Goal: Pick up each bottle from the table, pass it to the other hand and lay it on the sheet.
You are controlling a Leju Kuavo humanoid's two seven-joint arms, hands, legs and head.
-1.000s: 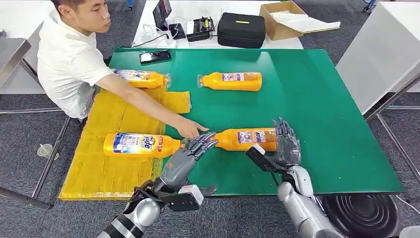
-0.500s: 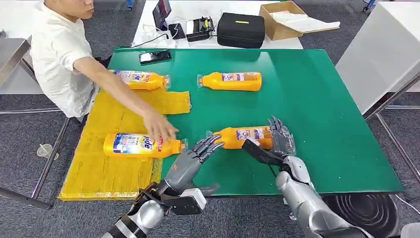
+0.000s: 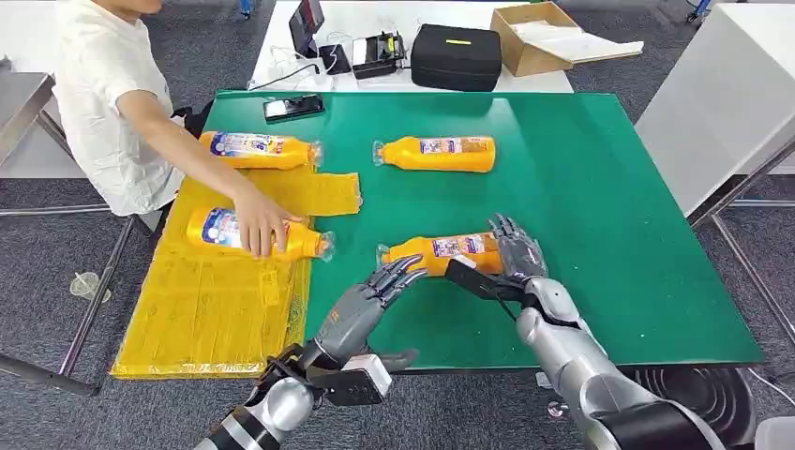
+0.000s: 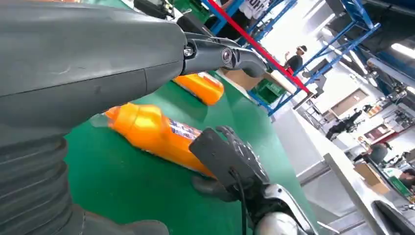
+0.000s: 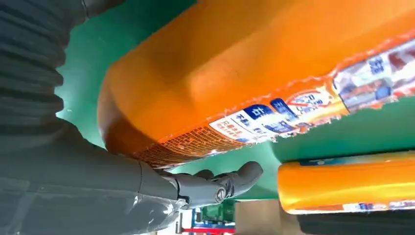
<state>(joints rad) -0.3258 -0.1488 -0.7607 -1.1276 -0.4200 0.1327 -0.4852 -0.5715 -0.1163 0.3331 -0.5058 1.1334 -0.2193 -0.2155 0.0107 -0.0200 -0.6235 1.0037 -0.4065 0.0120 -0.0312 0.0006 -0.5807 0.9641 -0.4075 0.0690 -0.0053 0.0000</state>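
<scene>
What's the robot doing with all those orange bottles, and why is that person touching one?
The robot's right hand starts to close on an orange bottle over the green table, while its left hand waits open nearby. A person's hand rests on another bottle lying on the yellow sheet. Two more bottles lie farther back.

person (image 3: 112,103): head cut off | near bottle (image 3: 441,253): base behind right hand (image 3: 514,255)

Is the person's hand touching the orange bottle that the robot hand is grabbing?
No, the person's hand rests on a different orange plastic bottle lying on the yellow sheet, away from the right robot hand.
</scene>
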